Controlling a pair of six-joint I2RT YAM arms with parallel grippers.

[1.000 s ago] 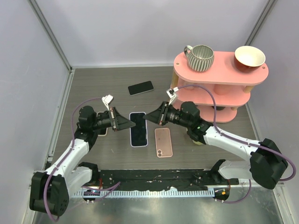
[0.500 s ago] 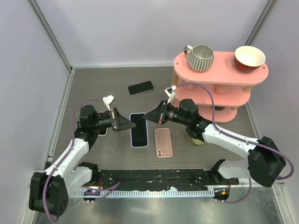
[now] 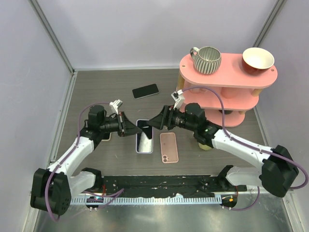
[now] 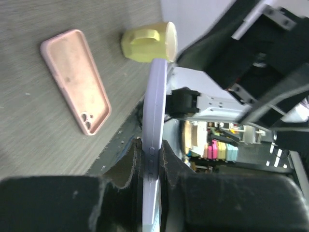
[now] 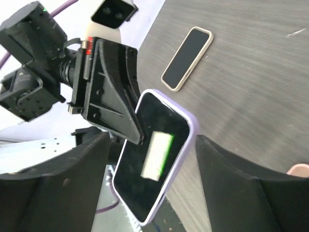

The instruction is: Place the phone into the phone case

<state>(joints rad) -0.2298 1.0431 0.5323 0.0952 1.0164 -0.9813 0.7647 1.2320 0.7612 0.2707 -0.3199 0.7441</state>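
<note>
Left gripper (image 3: 129,128) is pinched tight on the long edge of the phone (image 5: 153,162), which sits in its lavender case (image 4: 155,96) and is tipped up mid-table. Right gripper (image 3: 157,122) hangs wide apart at its 3 o'clock, holding nothing. A pink phone case (image 3: 168,147) lies flat around 4 o'clock. Looks like the final seating step, so I'd guess the right one has just let go and the left one needs to set the phone down.

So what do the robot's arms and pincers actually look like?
Left arm and right arm match: white link shells, black joints, a purple cable looping along each. The left pincer and right pincer are black and wedge-shaped, with a small white block at each wrist.
</note>
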